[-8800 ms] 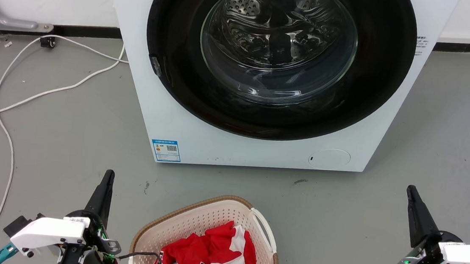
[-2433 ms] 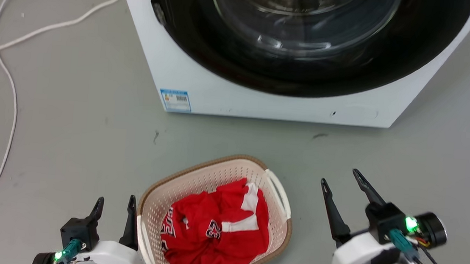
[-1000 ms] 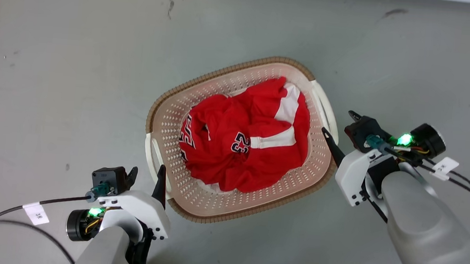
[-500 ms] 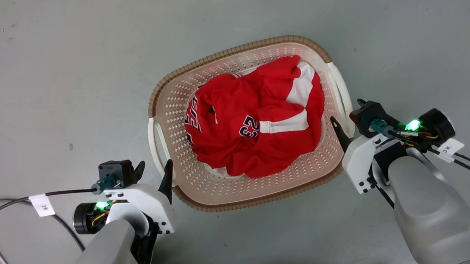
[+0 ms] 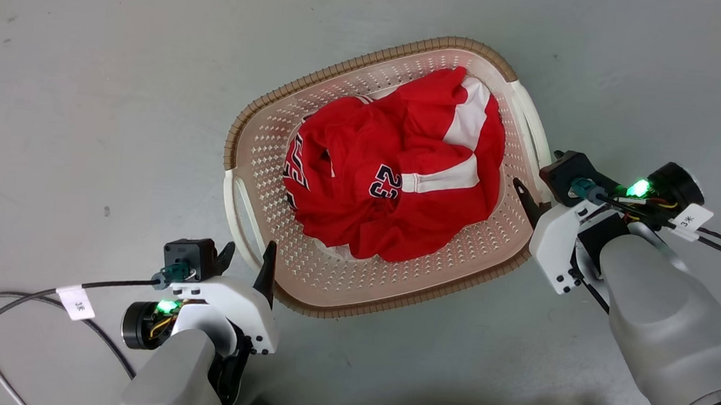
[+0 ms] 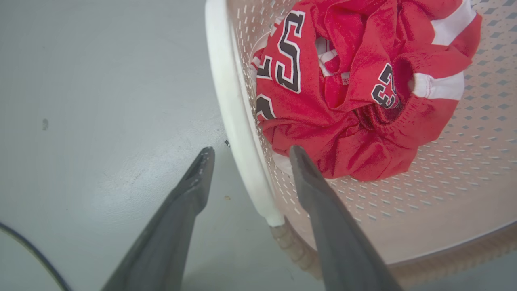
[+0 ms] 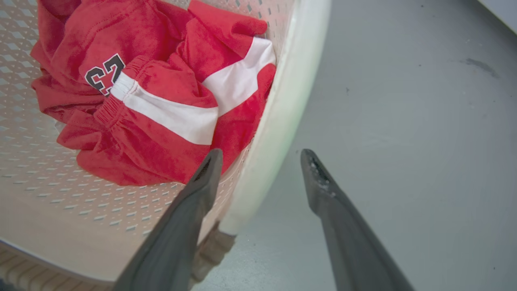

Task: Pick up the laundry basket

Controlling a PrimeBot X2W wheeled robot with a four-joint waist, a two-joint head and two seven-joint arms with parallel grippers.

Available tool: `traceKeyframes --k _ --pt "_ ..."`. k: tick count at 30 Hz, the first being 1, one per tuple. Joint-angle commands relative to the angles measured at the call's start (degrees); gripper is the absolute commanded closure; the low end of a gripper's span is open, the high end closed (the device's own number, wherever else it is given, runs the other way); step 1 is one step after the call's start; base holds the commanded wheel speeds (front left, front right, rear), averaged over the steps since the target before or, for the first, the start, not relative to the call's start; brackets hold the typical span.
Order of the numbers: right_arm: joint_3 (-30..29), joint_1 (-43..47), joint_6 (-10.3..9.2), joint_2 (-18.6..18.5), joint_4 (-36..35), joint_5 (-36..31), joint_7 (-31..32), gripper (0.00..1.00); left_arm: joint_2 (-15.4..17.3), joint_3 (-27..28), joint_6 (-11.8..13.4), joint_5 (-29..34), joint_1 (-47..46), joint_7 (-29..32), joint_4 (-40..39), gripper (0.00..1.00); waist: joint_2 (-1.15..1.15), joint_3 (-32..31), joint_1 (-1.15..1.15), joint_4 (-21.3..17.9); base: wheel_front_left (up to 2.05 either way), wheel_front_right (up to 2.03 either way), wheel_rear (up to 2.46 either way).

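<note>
A crumpled red jersey (image 5: 394,186) covered most of the floor of the laundry basket (image 5: 360,281), and its folds hid part of its lettering. In both wrist views the basket ran off the picture's edges, and whether the spread fingers of the left gripper (image 6: 251,148) or the right gripper (image 7: 261,153) touched the white handles (image 6: 234,113) (image 7: 282,105) lying between them could not be told. The right forearm (image 5: 669,334) was cut off at the picture's lower right corner, and the print on a cable tag (image 5: 76,303) was too small to read.
</note>
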Motion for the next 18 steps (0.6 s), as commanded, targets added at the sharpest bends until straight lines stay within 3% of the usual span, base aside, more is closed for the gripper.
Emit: traceKeyframes --k 1,2,18 --pt "0.21 -1.17 -0.04 0.02 0.24 0.21 -0.11 0.56 0.12 -0.17 -0.03 -0.11 -0.89 -0.16 0.13 0.77 0.0 0.11 0.0 -0.04 0.0 0.0 0.0" --pt "0.3 -1.32 -0.04 -0.02 0.1 0.07 -0.12 1.0 0.1 -0.52 -0.3 -0.17 -0.89 -0.16 0.51 1.0 0.0 0.17 0.0 -0.08 0.0 0.0 0.0" --pt "1.73 0.46 -0.03 0.65 0.97 1.71 -0.15 1.0 0.36 -2.02 -0.13 -1.35 -0.32 -0.12 2.08 1.0 0.0 -3.14 0.0 -0.27 0.0 0.0 0.0"
